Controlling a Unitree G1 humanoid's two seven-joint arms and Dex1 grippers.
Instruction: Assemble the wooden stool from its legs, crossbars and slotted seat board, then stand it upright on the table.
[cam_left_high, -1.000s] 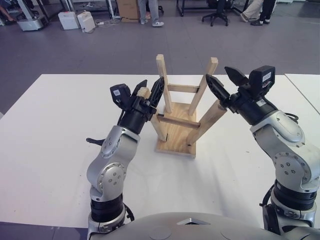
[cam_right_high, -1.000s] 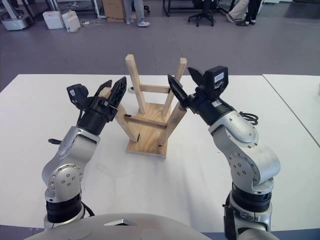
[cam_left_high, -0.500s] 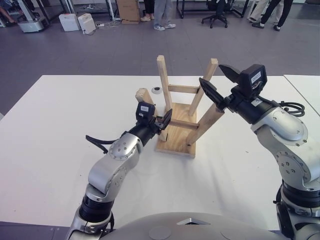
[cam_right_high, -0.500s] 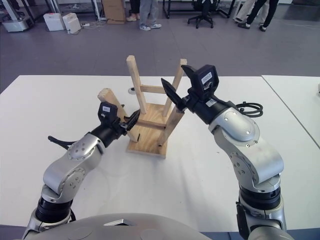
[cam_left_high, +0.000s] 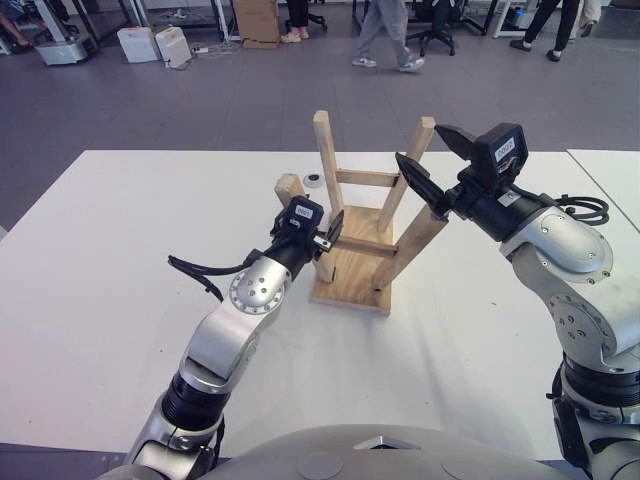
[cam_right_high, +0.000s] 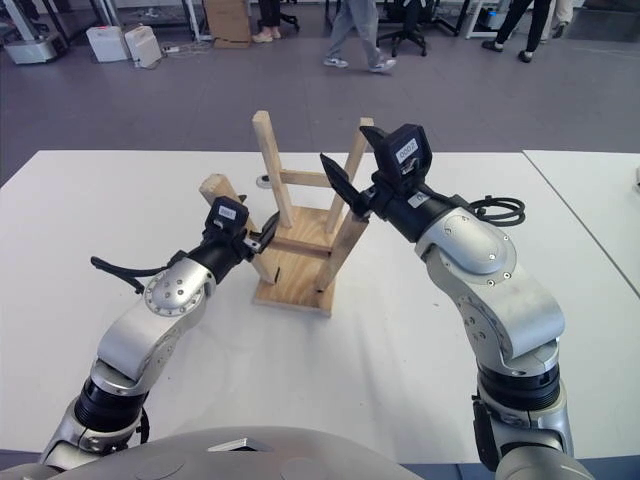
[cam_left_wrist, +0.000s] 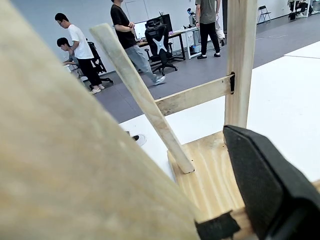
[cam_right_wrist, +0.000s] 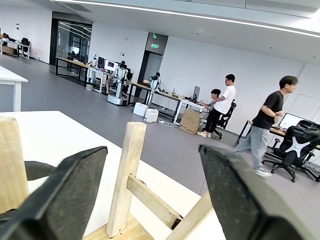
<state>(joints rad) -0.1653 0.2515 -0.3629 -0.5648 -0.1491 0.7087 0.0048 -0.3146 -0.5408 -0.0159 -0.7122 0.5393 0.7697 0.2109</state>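
Observation:
The wooden stool stands upside down mid-table, its seat board (cam_left_high: 350, 288) flat on the white table (cam_left_high: 120, 260) and all its legs pointing up, joined by crossbars (cam_left_high: 366, 246). My left gripper (cam_left_high: 323, 233) sits about midway up the front-left leg (cam_left_high: 291, 189), by the crossbar; that leg (cam_left_wrist: 75, 140) looms right against it in the left wrist view. My right gripper (cam_left_high: 433, 165) is open, hovering just above the top of the front-right leg (cam_left_high: 415, 240) with nothing between its fingers (cam_right_wrist: 65, 200). A back leg (cam_right_wrist: 125, 170) shows beyond it.
A small round white object (cam_left_high: 313, 180) lies on the table just behind the stool. A black cable (cam_left_high: 588, 211) trails from my right arm. A second white table (cam_left_high: 612, 175) adjoins at the far right. Bare tabletop spreads to the left and front.
My left gripper dropped from the top of the front-left leg to about its middle, by the crossbar. My right gripper shifted slightly left and stayed open. The stool has not moved.

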